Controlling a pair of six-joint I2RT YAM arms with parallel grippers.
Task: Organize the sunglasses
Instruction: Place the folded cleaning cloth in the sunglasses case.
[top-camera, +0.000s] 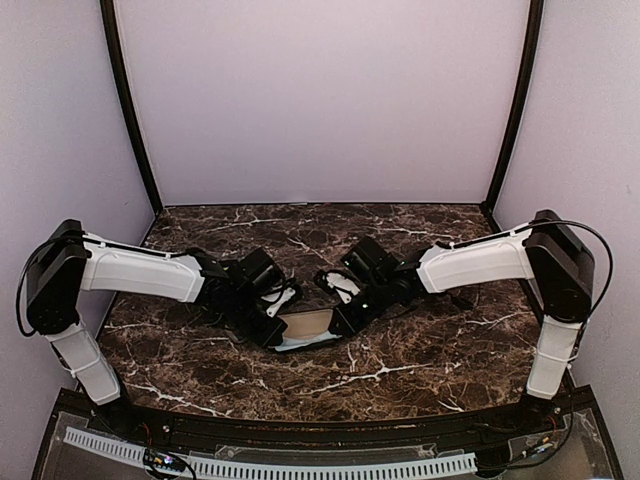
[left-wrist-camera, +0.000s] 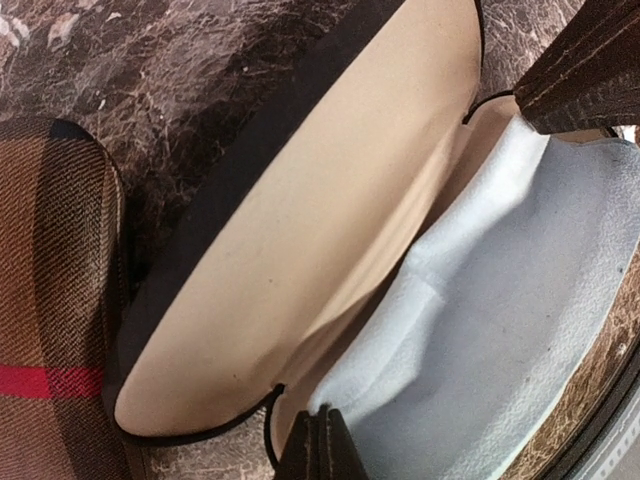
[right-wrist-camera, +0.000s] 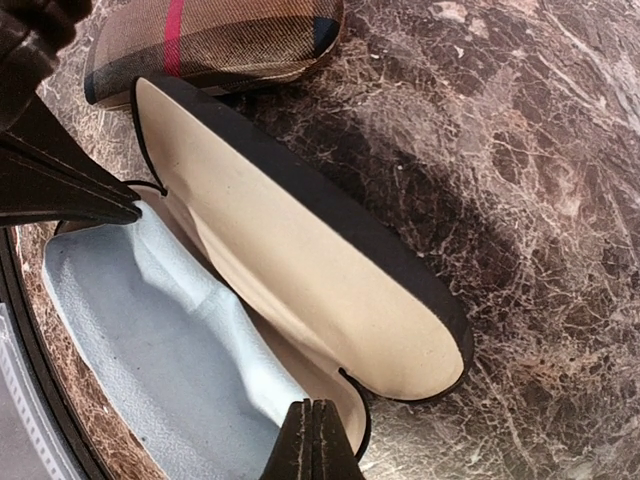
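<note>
The left gripper (left-wrist-camera: 318, 450) and right gripper (right-wrist-camera: 312, 445) are both nearly closed, fingertips pinching the edge of a light blue cloth. They sit at opposite ends of the open oblong black case with beige lining (right-wrist-camera: 300, 270). The light blue cloth (right-wrist-camera: 170, 350) lies in its lower shell. A closed brown plaid case (right-wrist-camera: 220, 35) lies just beside it on the dark marble table (right-wrist-camera: 520, 150). The location of the sunglasses cannot be determined.

Cloth (left-wrist-camera: 500, 330) in open case (left-wrist-camera: 300, 240), second case (left-wrist-camera: 50, 300) beside
</note>
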